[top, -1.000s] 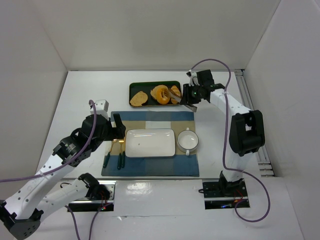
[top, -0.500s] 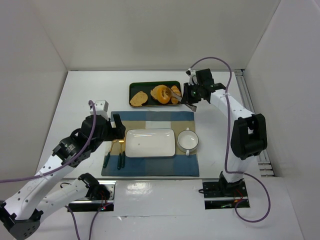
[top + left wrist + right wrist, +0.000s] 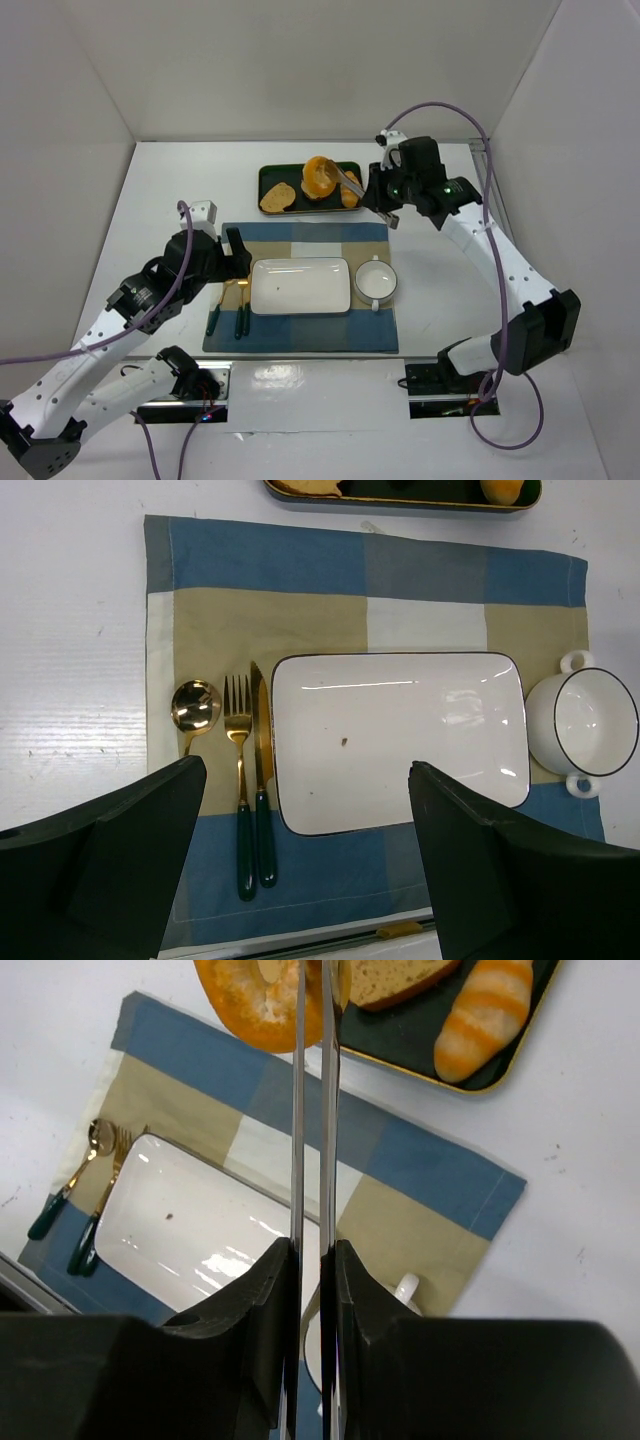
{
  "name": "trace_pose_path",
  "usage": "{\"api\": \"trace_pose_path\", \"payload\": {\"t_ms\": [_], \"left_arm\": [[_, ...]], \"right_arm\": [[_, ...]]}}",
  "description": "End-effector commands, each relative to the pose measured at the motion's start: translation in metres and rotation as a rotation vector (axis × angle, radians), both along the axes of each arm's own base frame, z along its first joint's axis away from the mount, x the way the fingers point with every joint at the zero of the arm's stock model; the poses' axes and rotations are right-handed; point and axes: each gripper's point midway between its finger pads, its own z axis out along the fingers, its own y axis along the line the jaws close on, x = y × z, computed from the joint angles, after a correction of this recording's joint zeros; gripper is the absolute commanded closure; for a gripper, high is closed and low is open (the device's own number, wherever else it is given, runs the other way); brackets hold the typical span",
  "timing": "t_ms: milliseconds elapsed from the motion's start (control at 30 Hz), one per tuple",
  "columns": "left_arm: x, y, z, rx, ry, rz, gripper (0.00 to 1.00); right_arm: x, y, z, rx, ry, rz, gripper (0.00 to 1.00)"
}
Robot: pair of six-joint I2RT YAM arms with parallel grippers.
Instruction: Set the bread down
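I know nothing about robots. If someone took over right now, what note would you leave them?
Right fingers: shut on metal tongs, which pinch the ring bread above the green tray.
Left fingers: open, empty, over the placemat.
Done: bread picked up.
Left: carry it over and set it down, probably on the white plate.

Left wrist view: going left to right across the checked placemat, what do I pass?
gold spoon → fork → knife → white rectangular plate → white handled bowl, which overhangs the placemat's right edge.
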Motion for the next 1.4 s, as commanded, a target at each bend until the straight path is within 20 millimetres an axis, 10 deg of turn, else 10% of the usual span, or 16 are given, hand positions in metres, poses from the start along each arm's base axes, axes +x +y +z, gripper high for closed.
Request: {"api": "trace_pose_path", "payload": {"t_ms": [0, 500, 1367], "left_arm": [[0.003, -0.002, 0.008, -0.011, -0.028, -0.006, 0.04], [0.003, -0.004, 0.005, -0.009, -0.018, -0.014, 0.04], [0.004, -0.004, 0.009, -0.012, -0.035, -0.018, 0.04]], "right_arm": [[-0.027, -0.003, -0.001, -0.023, 0.034, -0.004, 0.99], [-0.104, 0.015, -0.050, -0.104, 0.214, 0.119, 0.99], [-0.145, 0.039, -0.103, -0.205, 0.382, 0.251, 0.97]]}}
